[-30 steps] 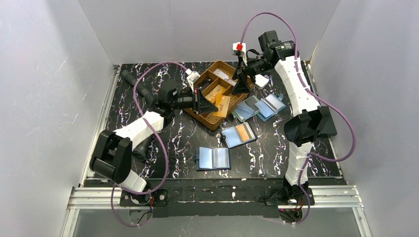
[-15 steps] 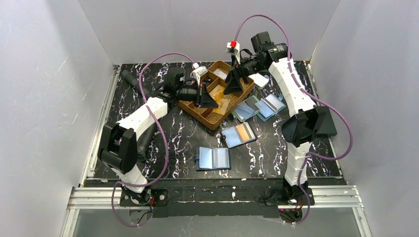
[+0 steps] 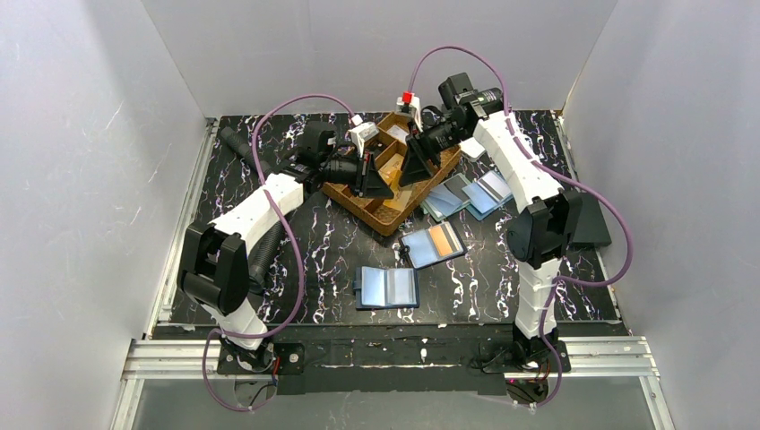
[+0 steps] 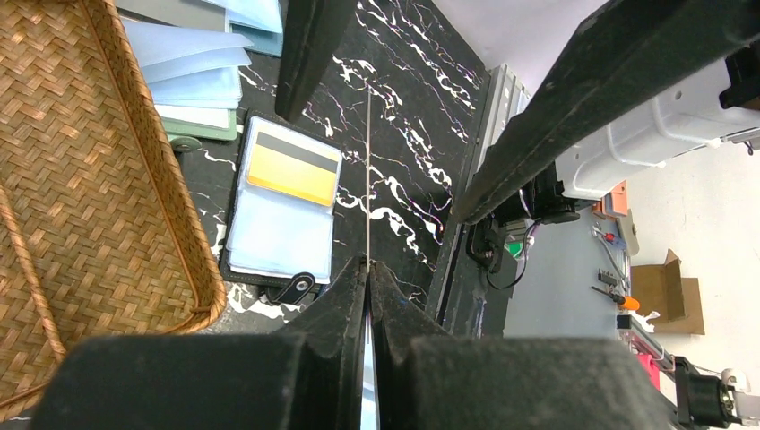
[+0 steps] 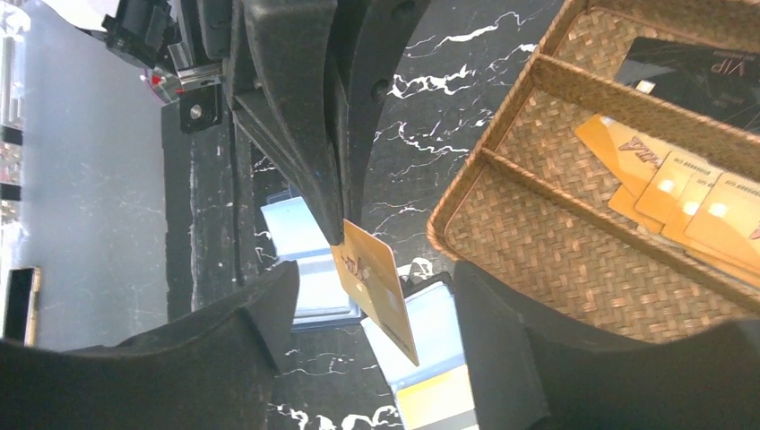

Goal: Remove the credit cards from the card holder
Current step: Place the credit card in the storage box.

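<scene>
- One yellow card [image 5: 376, 291] is pinched at its edge by the tightly closed left end effector [image 4: 368, 269] and held in the air above the table [image 3: 314, 251], just beside the basket [image 3: 387, 224]
- The right end effector [image 5: 372, 273] is seen with its jaws wide, one on each side of that card and apart from it; nothing is gripped by it
- A hand-over from left to right is judged to be in progress, with the card not yet taken
- Several yellow cards [image 5: 681, 193] are already laid in one compartment of the basket, and a black card [image 5: 690, 67] in the next one
- An orange card [image 4: 292, 175] is seen in the open holder [image 3: 433, 244] on the table near the basket, so at least one removal is left
- A second holder [image 3: 387, 287] lies open nearer the arm bases; no card is made out in it
- More holders [image 3: 468, 194] are stacked beside the basket; whether cards are left in them cannot be told
- The task is judged well advanced but unfinished: the held card is to be put down and the orange card pulled out
</scene>
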